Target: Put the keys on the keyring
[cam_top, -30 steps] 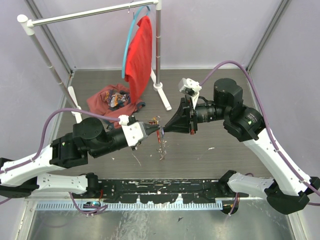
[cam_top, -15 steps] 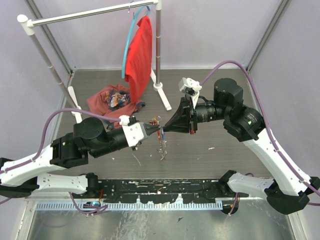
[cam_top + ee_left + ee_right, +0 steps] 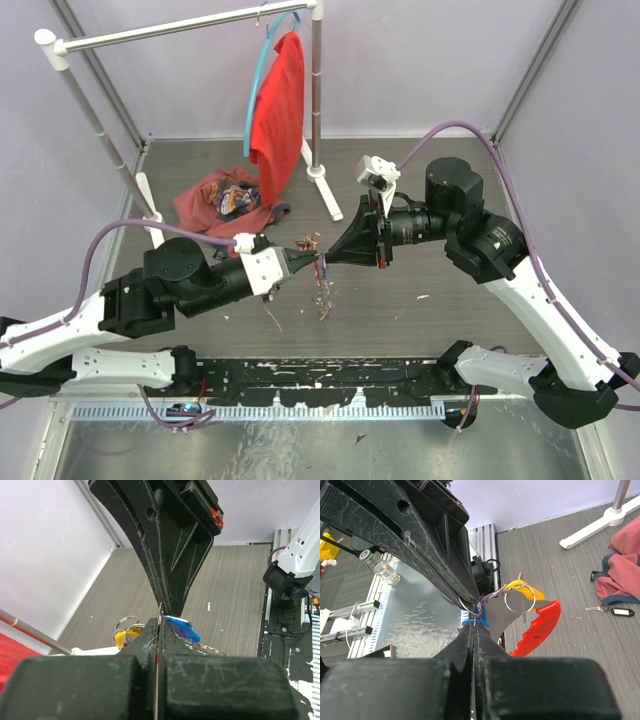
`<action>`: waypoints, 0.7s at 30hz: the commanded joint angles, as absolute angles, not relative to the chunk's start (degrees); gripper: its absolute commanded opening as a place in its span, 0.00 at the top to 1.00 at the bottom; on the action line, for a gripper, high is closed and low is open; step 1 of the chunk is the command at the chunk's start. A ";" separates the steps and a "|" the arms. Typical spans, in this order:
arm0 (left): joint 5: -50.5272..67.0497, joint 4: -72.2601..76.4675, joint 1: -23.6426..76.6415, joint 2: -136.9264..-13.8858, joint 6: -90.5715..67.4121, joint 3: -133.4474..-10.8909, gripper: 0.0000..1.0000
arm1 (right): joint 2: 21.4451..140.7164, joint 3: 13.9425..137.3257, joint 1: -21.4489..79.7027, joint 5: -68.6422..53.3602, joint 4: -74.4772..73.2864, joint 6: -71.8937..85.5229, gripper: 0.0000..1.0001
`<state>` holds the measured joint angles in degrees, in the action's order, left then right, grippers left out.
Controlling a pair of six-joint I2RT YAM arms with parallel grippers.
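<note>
My left gripper (image 3: pixel 314 259) and right gripper (image 3: pixel 326 258) meet tip to tip in mid-air over the table's middle. The left gripper (image 3: pixel 159 625) is shut on the thin wire of the keyring (image 3: pixel 472 608). The right gripper (image 3: pixel 476 628) is shut on a blue-headed key (image 3: pixel 183 628) right at that ring. From the ring hang more rings with a yellow tag (image 3: pixel 125 632), a flat silver piece with a red grip (image 3: pixel 538 629), and a beaded chain (image 3: pixel 324 290) that trails down toward the table.
A clothes rack (image 3: pixel 318 100) with a red shirt (image 3: pixel 278 110) stands at the back. A reddish cloth heap (image 3: pixel 225 200) lies at the back left. A small key with a black tag (image 3: pixel 612 611) lies on the floor beside that cloth.
The left arm's body has not moved. Both gripper tips stay joined at the same spot with the bunch hanging below.
</note>
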<state>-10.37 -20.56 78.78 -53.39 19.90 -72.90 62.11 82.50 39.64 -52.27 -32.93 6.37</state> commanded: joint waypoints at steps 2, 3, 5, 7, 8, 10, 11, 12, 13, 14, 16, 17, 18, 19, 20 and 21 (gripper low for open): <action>-9.87 -16.46 78.66 -51.80 19.91 -72.08 1.00 | 61.00 82.49 39.86 -51.23 -29.36 7.85 0.99; -9.80 -16.38 78.70 -51.73 19.81 -72.06 1.00 | 61.04 82.45 39.84 -51.17 -29.14 8.03 0.99; -9.63 -16.18 78.66 -51.63 19.83 -71.92 1.00 | 61.07 82.35 39.83 -51.15 -28.82 8.51 0.99; -9.37 -16.05 78.67 -51.66 19.86 -71.82 1.00 | 61.01 82.19 39.90 -51.14 -28.44 9.03 0.99; -9.25 -16.04 78.66 -51.53 19.86 -71.82 1.00 | 61.00 82.06 39.87 -51.17 -28.23 9.30 0.99; -9.14 -15.89 78.66 -51.55 19.84 -71.73 1.00 | 61.10 81.90 39.84 -51.45 -27.67 9.85 0.99; -8.99 -15.83 78.65 -51.59 19.86 -71.77 1.00 | 61.09 81.85 39.84 -51.53 -27.43 10.11 0.99; -8.89 -15.71 78.66 -51.64 19.86 -71.79 1.00 | 61.13 81.70 39.82 -51.71 -27.13 10.37 0.99; -8.76 -15.62 78.66 -51.67 19.86 -71.69 1.00 | 61.09 81.60 39.86 -51.72 -26.91 10.58 0.99; -8.66 -15.50 78.66 -51.67 19.86 -71.66 1.00 | 61.08 81.49 39.85 -51.76 -26.78 10.77 0.99; -8.61 -15.39 78.66 -51.67 19.73 -71.55 1.00 | 61.03 81.36 39.88 -51.57 -26.69 10.95 0.99; -8.57 -15.38 78.66 -51.63 19.77 -71.55 1.00 | 60.93 81.31 39.87 -51.33 -26.61 11.09 0.99; -8.54 -15.37 78.66 -51.67 19.73 -71.54 1.00 | 60.85 81.24 39.85 -51.13 -26.54 11.13 0.99; -8.45 -15.39 78.68 -51.67 19.68 -71.54 1.00 | 60.78 81.20 39.82 -51.02 -26.44 11.27 0.99; -8.38 -15.32 78.66 -51.60 19.64 -71.54 1.00 | 60.80 81.17 39.83 -50.86 -26.34 11.46 0.99; -8.28 -15.25 78.66 -51.39 19.59 -71.47 1.00 | 60.72 81.12 39.87 -50.76 -26.23 11.67 0.99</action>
<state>-9.89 -19.14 78.78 -52.53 19.88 -71.94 62.11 81.08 39.70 -51.92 -30.17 10.35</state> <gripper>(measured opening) 0.011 0.030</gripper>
